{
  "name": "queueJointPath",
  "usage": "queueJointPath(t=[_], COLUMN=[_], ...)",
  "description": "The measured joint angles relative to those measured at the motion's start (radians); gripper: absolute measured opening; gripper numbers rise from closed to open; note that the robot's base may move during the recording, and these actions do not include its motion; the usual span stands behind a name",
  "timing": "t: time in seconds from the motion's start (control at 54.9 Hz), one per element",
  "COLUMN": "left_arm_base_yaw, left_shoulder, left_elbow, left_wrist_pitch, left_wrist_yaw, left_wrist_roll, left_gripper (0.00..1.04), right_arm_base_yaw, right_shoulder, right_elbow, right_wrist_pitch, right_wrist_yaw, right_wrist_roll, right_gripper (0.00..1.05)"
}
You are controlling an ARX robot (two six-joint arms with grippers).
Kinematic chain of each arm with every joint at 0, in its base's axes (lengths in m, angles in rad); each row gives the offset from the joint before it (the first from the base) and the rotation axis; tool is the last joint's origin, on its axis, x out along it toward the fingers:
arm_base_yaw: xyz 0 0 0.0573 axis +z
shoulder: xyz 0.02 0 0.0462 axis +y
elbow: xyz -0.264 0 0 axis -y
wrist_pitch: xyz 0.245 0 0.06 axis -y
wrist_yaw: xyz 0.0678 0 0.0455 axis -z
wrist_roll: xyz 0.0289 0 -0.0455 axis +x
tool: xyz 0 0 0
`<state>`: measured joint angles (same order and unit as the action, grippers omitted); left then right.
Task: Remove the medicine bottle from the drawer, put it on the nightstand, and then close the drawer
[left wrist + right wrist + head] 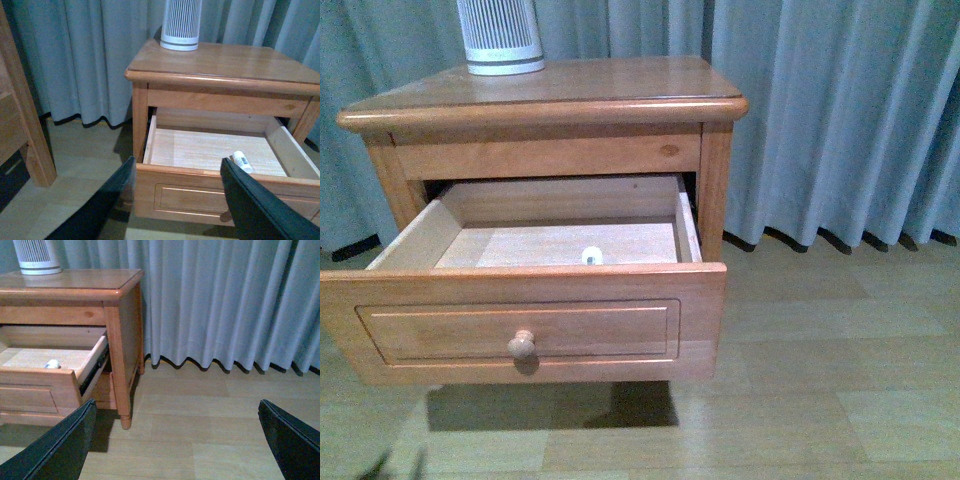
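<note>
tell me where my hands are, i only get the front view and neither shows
Observer: The left hand is open and empty, pointed at the drawer.
Operator: is that white thing inside the bottle, upright or not
Observer: Yes. The left wrist view shows the bottle lying on its side near the front wall.
Operator: and the right hand
Observer: The right hand is open and empty, facing the floor beside the nightstand.
</note>
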<state>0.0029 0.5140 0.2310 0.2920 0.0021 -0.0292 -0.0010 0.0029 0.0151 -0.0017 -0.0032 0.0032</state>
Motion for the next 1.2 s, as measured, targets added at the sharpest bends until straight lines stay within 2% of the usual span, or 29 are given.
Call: queueJointPath(t=[0.255, 0.947, 1.002, 1.039, 1.13, 1.203], left_arm_base_yaw=[-0.002, -0.003, -0.003, -0.003, -0.003, -0.003], left_shoulder=[-0.095, -0.314, -0.32, -0.33, -0.462, -0.501], left_elbow=[-0.095, -0.221, -0.222, -0.222, -0.222, -0.222], left_wrist_pitch=[-0.009, -0.093, -0.103, -0.111, -0.27, -0.286], left_wrist_yaw=[0.001, -0.003, -0.003, -0.002, -0.003, -0.003], left_wrist_roll=[0.014, 0.018, 0.019, 0.019, 0.019, 0.019], left_gripper=[0.03, 0.04, 0.04, 0.04, 0.04, 0.04], right_arm_base_yaw=[0.0, -0.003, -0.025, -0.027, -0.016, 0.001], right_shoulder=[0.0, 0.006, 0.074, 0.182, 0.521, 0.702], right_elbow=[0.0, 0.002, 0.042, 0.088, 0.288, 0.416], right_wrist_pitch=[0.0, -0.008, -0.082, -0.072, 0.103, 0.19], right_wrist_yaw=[0.005, -0.018, -0.112, -0.156, -0.171, -0.155], right_wrist_roll=[0.0, 0.007, 0.035, 0.039, 0.038, 0.031], right_gripper=[0.98, 0.98, 0.98, 0.98, 0.98, 0.98])
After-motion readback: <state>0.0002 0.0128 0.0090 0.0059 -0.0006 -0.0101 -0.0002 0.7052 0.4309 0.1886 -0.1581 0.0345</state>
